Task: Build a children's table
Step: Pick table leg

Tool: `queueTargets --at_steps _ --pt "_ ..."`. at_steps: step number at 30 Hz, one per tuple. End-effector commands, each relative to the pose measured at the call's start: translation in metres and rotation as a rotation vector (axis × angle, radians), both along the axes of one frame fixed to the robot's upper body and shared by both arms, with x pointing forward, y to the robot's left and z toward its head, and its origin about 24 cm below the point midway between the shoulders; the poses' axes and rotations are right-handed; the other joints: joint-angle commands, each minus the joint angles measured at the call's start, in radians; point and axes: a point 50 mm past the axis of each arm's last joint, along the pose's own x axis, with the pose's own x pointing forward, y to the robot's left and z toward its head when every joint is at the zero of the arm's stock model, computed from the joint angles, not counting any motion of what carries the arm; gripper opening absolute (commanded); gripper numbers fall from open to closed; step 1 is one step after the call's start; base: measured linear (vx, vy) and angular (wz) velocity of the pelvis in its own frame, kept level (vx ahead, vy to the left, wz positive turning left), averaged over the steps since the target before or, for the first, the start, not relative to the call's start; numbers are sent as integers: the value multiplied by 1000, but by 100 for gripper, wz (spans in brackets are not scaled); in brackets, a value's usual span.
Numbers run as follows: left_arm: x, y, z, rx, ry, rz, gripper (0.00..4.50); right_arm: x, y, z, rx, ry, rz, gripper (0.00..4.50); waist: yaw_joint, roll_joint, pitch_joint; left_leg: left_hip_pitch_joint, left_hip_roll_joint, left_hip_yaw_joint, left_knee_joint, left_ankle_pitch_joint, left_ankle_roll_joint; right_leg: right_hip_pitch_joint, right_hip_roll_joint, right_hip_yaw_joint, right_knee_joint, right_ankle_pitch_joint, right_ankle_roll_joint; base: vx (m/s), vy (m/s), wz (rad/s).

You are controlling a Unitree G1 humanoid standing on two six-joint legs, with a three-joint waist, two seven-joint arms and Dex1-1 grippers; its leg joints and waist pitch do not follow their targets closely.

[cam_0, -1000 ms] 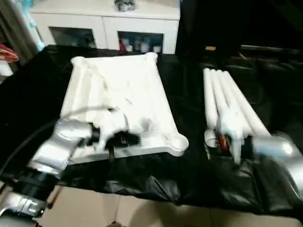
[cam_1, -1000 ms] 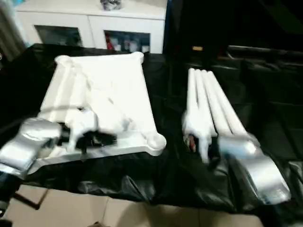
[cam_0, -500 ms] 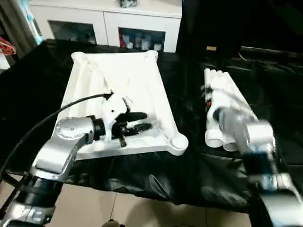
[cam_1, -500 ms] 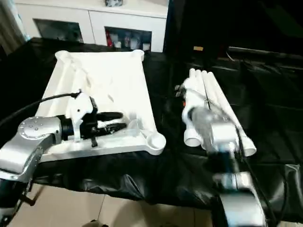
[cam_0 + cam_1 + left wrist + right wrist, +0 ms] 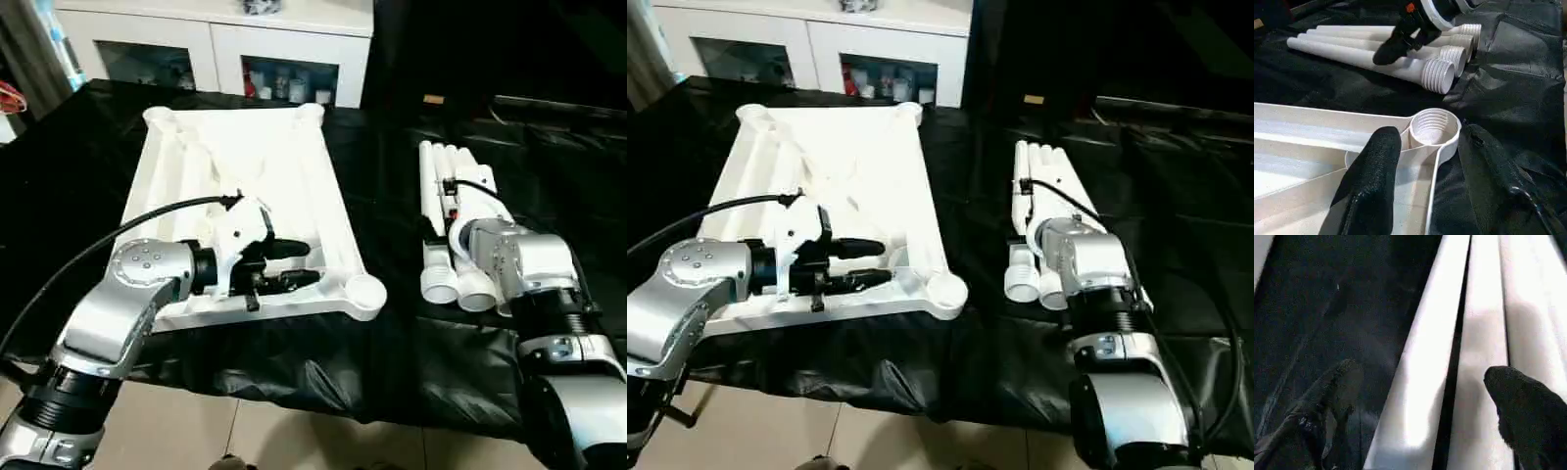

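On the black-covered work table (image 5: 88, 196): the white parts of the children's table, laid out in two groups.
Tabletop (image 5: 245, 186): upside down on the robot's left half of the cover, ribbed underside up, a round socket at each corner.
Near-right socket (image 5: 1433, 128): threaded inside, a little back from the cover's front edge.
Legs (image 5: 1043, 186): four white tapered tubes side by side to the right of the tabletop, well apart from it, ribbed ends toward the robot.
Left gripper (image 5: 299, 264): held level just above the tabletop's near rim, pointing right toward the near-right socket; its two black fingers (image 5: 1371, 188) stand partly apart with nothing between them.
Left arm: silver forearm reaching in from the near-left corner, wrist bent inward, a black cable (image 5: 127, 230) arching over it.
Right gripper (image 5: 1425, 396): spread wide over the bundle of legs, one finger above the black cover, the other above a tube; whether it touches cannot be told, and it grips nothing.
Right arm: forearm rising from the near-right, wrist tipped down over the legs' ribbed ends.
Behind the table: a white cabinet (image 5: 211, 44) with glass doors.
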Motion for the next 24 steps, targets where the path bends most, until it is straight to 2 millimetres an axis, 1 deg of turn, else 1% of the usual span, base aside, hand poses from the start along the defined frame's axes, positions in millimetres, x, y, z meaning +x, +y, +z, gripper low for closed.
queueTargets --at_steps 1,6,7,9,12,15,17,18,22,24 --pt "-1 -5 5 11 -10 -30 220 3 -2 5 25 9 -7 450 3 2 -73 9 21 3 -70 -98 -35 53 -38 26 -54 -48 -221 0 0 0" --pt "-3 -7 5 12 5 -45 220 3 1 2 57 31 3 450 4 1 -74 9 22 3 -70 -99 -33 54 -38 25 -54 -49 -228 0 0 0" --pt "-3 -7 5 13 6 -45 220 4 1 2 58 32 7 450 4 -1 -74 8 22 4 -69 -96 -33 54 -38 25 -54 -46 -228 0 0 0" --pt "-3 -7 5 18 6 -47 220 6 4 4 60 18 33 450 5 2 -75 9 22 3 -70 -93 -32 54 -38 24 -53 -42 -232 0 0 0" --pt "-3 -7 6 20 4 -49 220 7 5 7 53 9 39 450 5 1 -74 9 22 3 -69 -93 -30 54 -38 24 -53 -41 -235 0 0 0" --pt "-1 -7 7 20 2 -48 220 11 6 12 56 -3 51 450 4 -4 -74 8 22 4 -69 -91 -27 55 -38 24 -52 -46 -236 0 0 0" --pt "-1 -7 7 20 1 -46 220 11 7 13 60 -5 61 450 5 -3 -75 8 22 3 -68 -85 -23 55 -39 25 -51 -42 -236 0 0 0" --pt "0 -7 7 22 -3 -41 220 12 8 13 60 2 72 450 4 -5 -75 8 22 4 -68 -82 -21 55 -38 24 -51 -39 -236 0 0 0" --pt "0 -7 6 24 3 -44 220 12 10 10 80 30 93 450 4 -3 -76 8 22 4 -67 -76 -16 54 -39 24 -50 -32 -246 0 0 0" --pt "0 -8 6 26 6 -48 220 12 10 9 83 43 95 450 5 -5 -75 7 23 5 -67 -79 -16 55 -40 24 -51 -36 -247 0 0 0"
